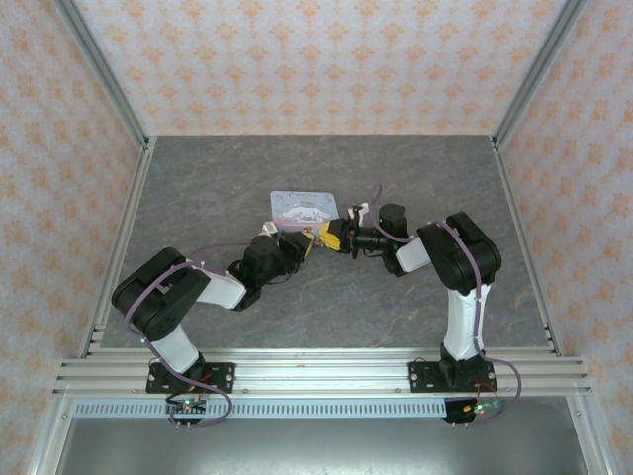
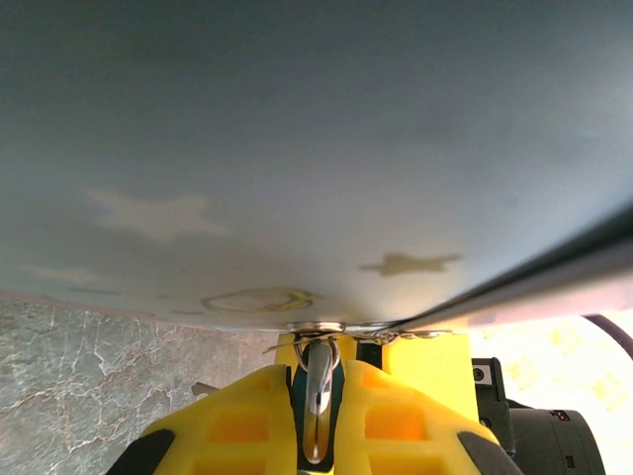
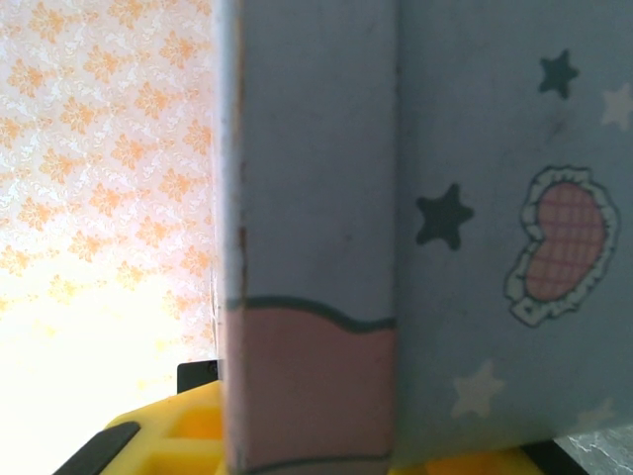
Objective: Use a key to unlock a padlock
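Note:
The tiny teal padlock (image 2: 298, 415) sits squeezed between the yellow fingers (image 2: 237, 426) of my left gripper (image 2: 316, 421), which is shut on it. Its silver shackle (image 2: 317, 380) runs up through a small ring under the front edge of the pale blue tin box (image 2: 297, 148). In the top view my left gripper (image 1: 313, 242) and right gripper (image 1: 331, 237) meet at the tin box's (image 1: 302, 208) near edge. My right gripper (image 3: 316, 465) has yellow fingers (image 3: 168, 440) in front of the tin box, part open. The key is hidden.
The tin box lies at mid-table on the grey marbled surface (image 1: 247, 168). One finger of the right gripper (image 2: 425, 361) stands just behind the padlock, under the tin's edge. Patterned walls enclose the table on three sides.

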Controlling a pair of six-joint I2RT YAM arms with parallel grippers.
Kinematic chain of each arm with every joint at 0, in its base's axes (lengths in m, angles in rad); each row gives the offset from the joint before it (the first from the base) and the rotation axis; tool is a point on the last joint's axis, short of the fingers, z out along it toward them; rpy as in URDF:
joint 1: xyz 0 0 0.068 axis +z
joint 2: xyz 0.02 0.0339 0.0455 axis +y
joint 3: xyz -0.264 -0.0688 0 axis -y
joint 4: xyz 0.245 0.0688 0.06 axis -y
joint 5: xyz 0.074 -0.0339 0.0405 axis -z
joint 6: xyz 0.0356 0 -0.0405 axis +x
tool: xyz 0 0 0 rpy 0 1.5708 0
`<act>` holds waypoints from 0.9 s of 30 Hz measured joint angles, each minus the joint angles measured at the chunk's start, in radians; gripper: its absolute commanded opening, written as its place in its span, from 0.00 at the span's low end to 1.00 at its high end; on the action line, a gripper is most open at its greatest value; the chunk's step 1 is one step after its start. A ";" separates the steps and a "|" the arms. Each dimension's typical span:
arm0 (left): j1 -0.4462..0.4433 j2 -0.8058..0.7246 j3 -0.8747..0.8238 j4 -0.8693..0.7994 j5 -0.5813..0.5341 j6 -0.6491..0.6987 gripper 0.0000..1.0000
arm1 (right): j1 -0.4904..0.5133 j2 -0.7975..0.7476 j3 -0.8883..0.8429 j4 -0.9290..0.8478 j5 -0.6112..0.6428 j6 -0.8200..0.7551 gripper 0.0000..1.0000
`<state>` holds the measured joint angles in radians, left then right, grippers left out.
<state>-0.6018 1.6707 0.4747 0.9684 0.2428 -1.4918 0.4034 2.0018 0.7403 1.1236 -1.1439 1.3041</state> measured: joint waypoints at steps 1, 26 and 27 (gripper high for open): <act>0.000 0.000 0.000 0.000 0.001 0.000 0.00 | 0.000 0.000 -0.002 -0.001 0.000 -0.002 0.34; -0.018 -0.009 0.000 -0.018 0.027 0.000 0.00 | -0.033 -0.179 -0.086 -0.180 0.064 -0.050 0.58; -0.018 -0.010 0.000 -0.019 0.027 0.000 0.00 | -0.033 -0.186 -0.086 -0.190 0.068 -0.051 0.58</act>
<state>-0.6201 1.6608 0.4747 0.9497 0.2699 -1.4914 0.3702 1.8160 0.6544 0.9340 -1.0760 1.2530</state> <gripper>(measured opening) 0.102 0.577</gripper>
